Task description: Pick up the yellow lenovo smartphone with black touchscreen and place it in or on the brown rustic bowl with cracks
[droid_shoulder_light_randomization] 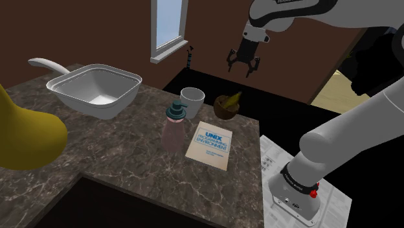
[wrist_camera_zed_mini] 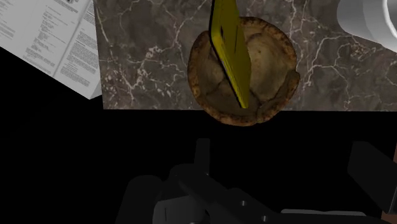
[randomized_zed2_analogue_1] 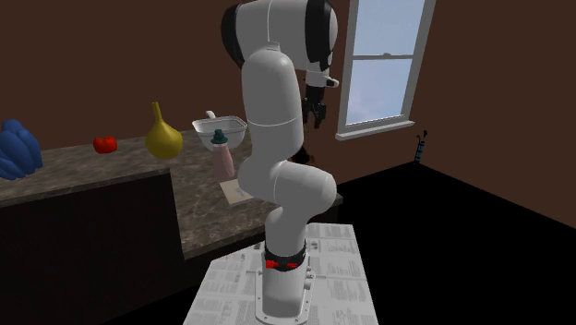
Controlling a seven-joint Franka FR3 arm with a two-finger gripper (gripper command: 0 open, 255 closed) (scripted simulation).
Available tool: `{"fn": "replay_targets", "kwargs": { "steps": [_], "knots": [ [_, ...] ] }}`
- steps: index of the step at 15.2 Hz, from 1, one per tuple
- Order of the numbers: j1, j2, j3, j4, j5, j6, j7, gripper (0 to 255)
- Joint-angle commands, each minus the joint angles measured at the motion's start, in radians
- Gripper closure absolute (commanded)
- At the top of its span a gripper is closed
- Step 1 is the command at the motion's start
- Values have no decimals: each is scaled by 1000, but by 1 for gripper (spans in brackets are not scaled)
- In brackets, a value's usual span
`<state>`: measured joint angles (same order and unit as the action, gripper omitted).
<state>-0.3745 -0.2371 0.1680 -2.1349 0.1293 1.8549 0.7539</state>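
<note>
Home kitchen: marbled counter [droid_shoulder_light_randomization: 129,165], pan [droid_shoulder_light_randomization: 124,97], soap dispenser [droid_shoulder_light_randomization: 175,127], window [droid_shoulder_light_randomization: 169,29]

"UNIX" on the white book [droid_shoulder_light_randomization: 208,146]

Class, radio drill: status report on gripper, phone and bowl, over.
Gripper open, empty, hovering above brown bowl. Yellow phone in bowl, leaning on edge. Nothing in the way; white cup beside bowl.

One phone [wrist_camera_zed_mini: 228,57]; one bowl [wrist_camera_zed_mini: 267,57]; one cup [droid_shoulder_light_randomization: 192,103]
</note>
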Motion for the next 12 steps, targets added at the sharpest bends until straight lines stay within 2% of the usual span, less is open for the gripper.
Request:
{"fn": "replay_targets", "kwargs": {
  "steps": [1, 4, 12],
  "knots": [
    [-2, -2, -3, 31, -2, -34, 1, 0],
    [-6, -2, -9, 125, -6, -127, 3, 0],
    [-6, -2, -9, 125, -6, -127, 3, 0]
  ]
}}
